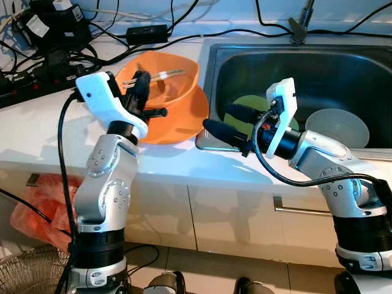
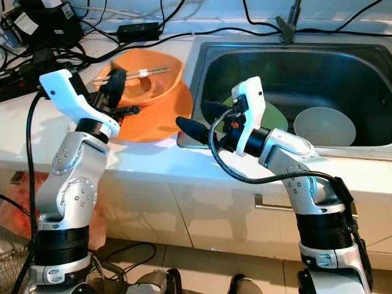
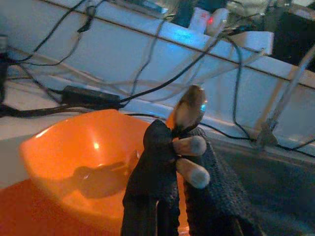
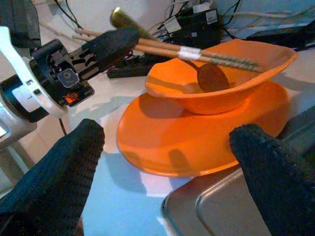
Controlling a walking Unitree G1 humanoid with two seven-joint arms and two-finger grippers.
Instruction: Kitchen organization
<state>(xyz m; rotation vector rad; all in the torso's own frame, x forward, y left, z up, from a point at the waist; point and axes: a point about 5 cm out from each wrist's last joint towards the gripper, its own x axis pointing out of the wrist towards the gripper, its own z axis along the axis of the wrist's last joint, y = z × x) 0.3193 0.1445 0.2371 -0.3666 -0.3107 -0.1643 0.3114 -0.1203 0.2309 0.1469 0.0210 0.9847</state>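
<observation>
Left eye view shows the tidying part done: an orange bowl (image 1: 168,79) sits on an orange plate (image 1: 184,119) at upper centre, while a green plate (image 1: 251,107) and a pale bowl (image 1: 337,127) wait in the sink (image 1: 211,67) at right. The left gripper (image 1: 142,86), raised over the bowl's rim, is clamped on chopsticks and a spoon (image 4: 197,54). The right gripper (image 1: 223,122) hovers at the sink's edge, fingers spread, holding nothing.

white counter (image 1: 37,131), steel sink (image 1: 343,67), tiled floor (image 1: 208,269)
</observation>
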